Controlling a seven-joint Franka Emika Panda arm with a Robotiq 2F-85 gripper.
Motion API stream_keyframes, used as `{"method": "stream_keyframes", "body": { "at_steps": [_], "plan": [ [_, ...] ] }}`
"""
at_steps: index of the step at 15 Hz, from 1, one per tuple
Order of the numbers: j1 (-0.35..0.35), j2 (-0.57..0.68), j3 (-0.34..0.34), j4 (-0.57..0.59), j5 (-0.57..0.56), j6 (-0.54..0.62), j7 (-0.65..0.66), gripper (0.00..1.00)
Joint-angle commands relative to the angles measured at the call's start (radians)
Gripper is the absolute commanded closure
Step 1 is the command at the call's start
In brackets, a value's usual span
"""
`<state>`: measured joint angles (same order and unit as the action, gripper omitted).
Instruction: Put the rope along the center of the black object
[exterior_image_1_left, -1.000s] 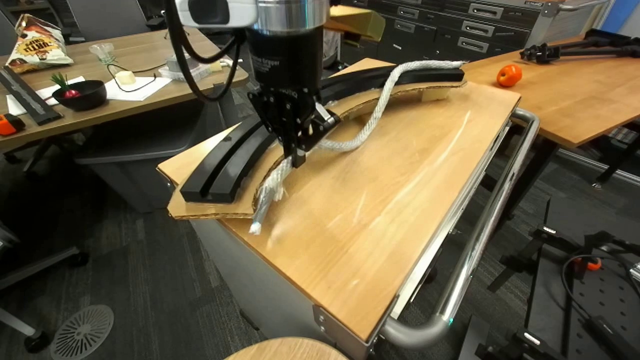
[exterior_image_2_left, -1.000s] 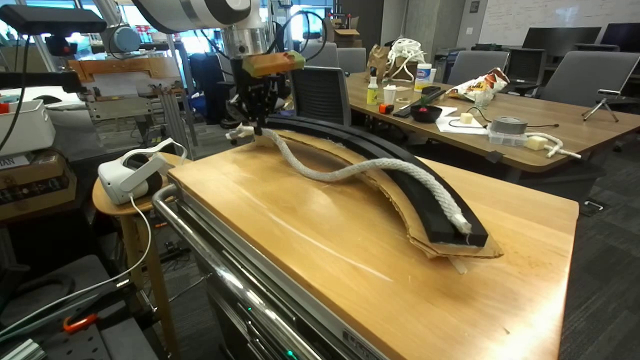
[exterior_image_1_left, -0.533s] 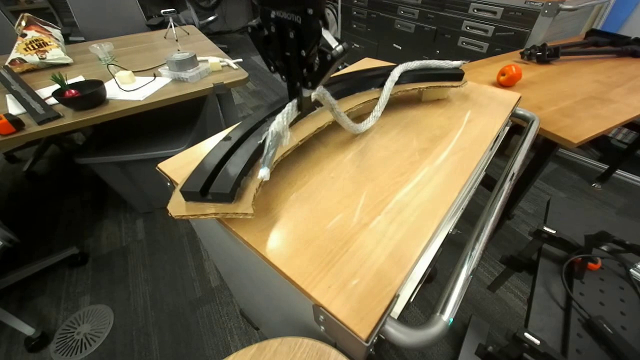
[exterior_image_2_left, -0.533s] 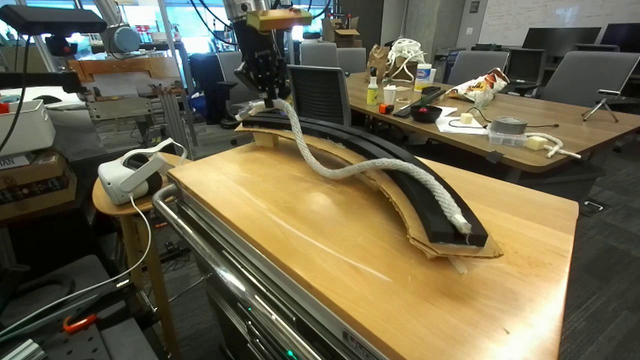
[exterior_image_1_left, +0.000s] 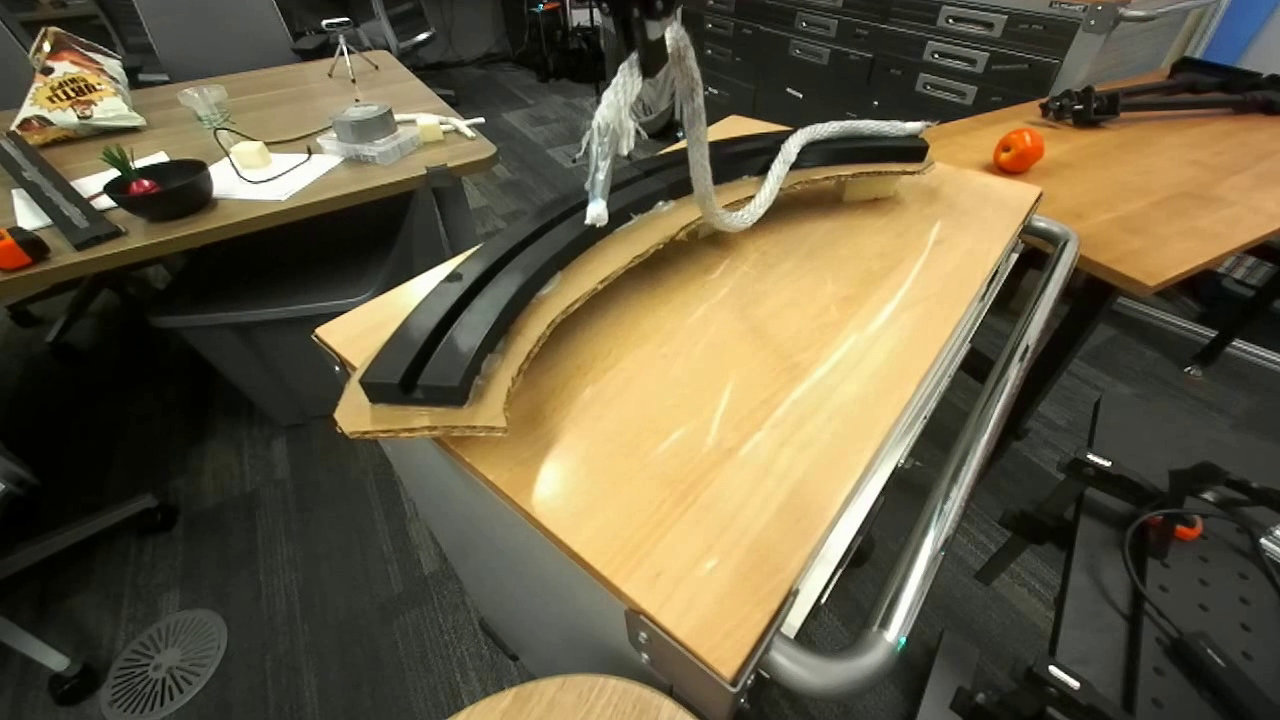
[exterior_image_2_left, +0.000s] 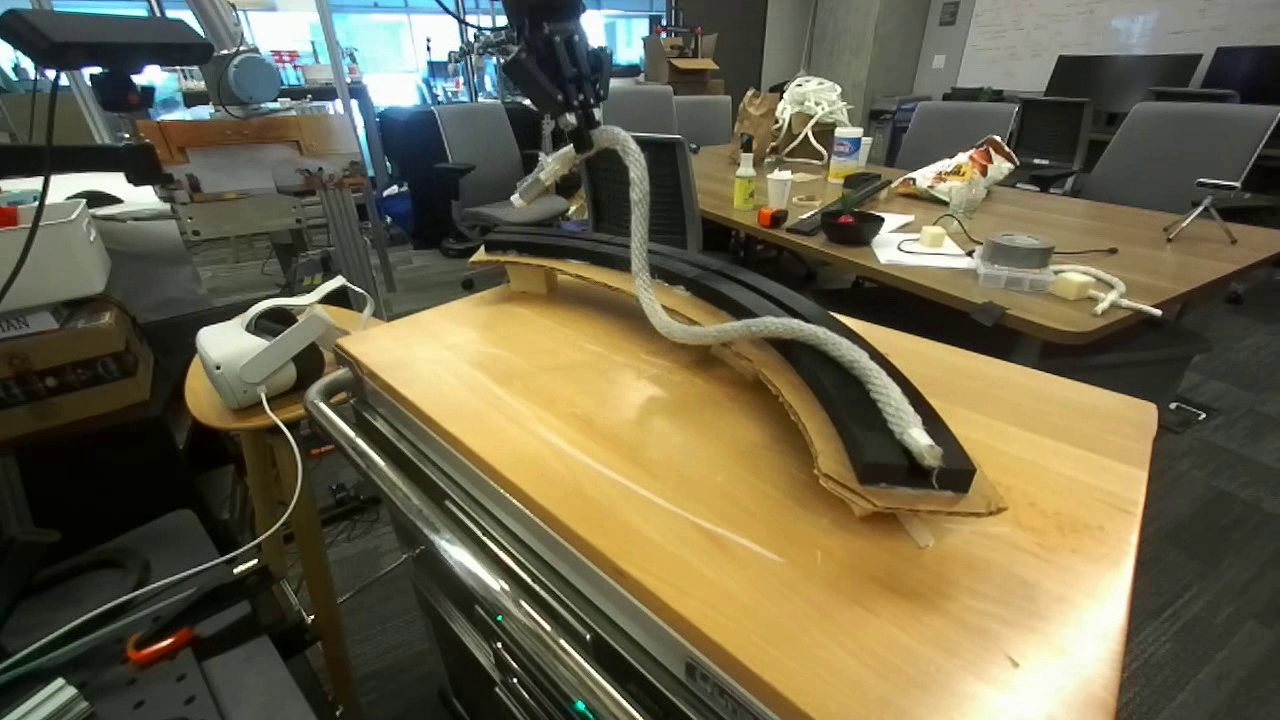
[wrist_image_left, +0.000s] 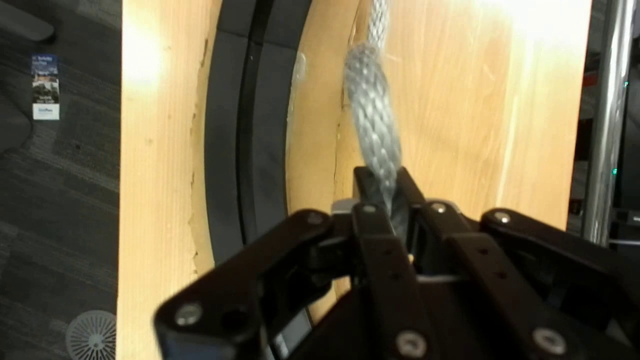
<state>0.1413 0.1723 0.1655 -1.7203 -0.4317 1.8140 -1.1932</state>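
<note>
The pale rope is pinched close to its frayed, taped end by my gripper, shut on it and raised high above the black object. That loose end dangles past the fingers in both exterior views. From the grip the rope drops, sags over the inner edge of the arc, then curves up onto it. Its other end rests at the groove by the arc's end. In the wrist view the rope leaves the fingertips beside the black track, whose groove shows bare there.
Tan cardboard underlies the arc on a wooden cart top. A metal rail runs along one side of the cart. A headset lies on a stool. A table holding several items stands behind.
My gripper has risen with the rope's end and shifted across the arc. More of the rope hangs in the air and its sag has lifted; its far end has stayed put.
</note>
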Motion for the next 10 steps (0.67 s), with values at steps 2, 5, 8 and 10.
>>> {"method": "stream_keyframes", "body": {
  "at_steps": [2,5,8,10],
  "plan": [
    [0.037,0.076,-0.004,0.168,-0.129,-0.146,-0.025,0.97],
    [0.055,0.117,-0.006,0.231,-0.208,-0.203,-0.024,0.97],
    [0.068,0.141,-0.005,0.279,-0.267,-0.25,-0.028,0.97],
    [0.079,0.153,-0.005,0.306,-0.307,-0.281,-0.026,0.97]
  ]
}}
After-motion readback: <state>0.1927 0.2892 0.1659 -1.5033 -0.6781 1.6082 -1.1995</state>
